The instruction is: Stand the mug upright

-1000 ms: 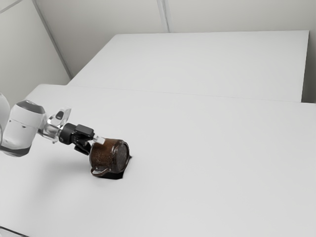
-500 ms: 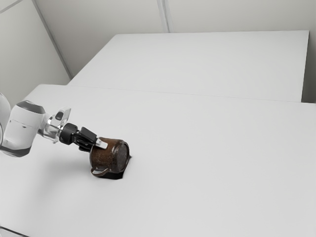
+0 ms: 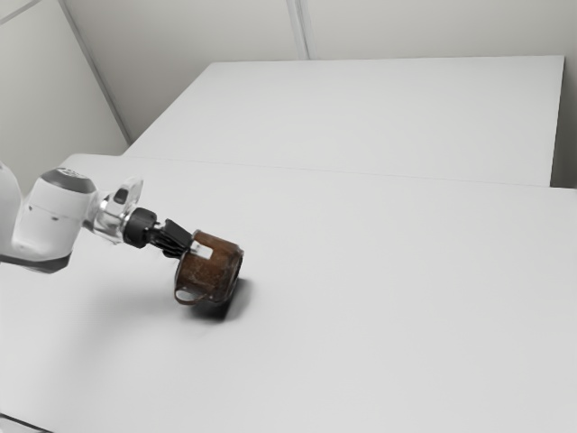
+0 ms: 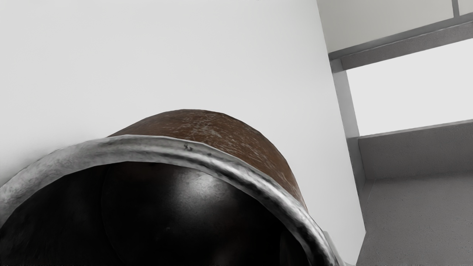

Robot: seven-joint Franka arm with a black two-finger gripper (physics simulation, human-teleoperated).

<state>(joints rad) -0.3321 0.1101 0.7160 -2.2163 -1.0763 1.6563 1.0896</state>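
Mug (image 3: 212,271) slants along its long axis, mouth (image 4: 166,214) facing the arm (image 3: 54,216).

No text, label, brand, number or sign can be read in either view. Small marks (image 3: 72,172) on the Franka arm (image 3: 47,221), at the exterior view's left, are too tiny to make out.

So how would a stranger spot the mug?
On the white table, follow the pale arm from the exterior view's left. The tilted mug is at its end, set apart from the black gripper by its brown colour and loop handle.
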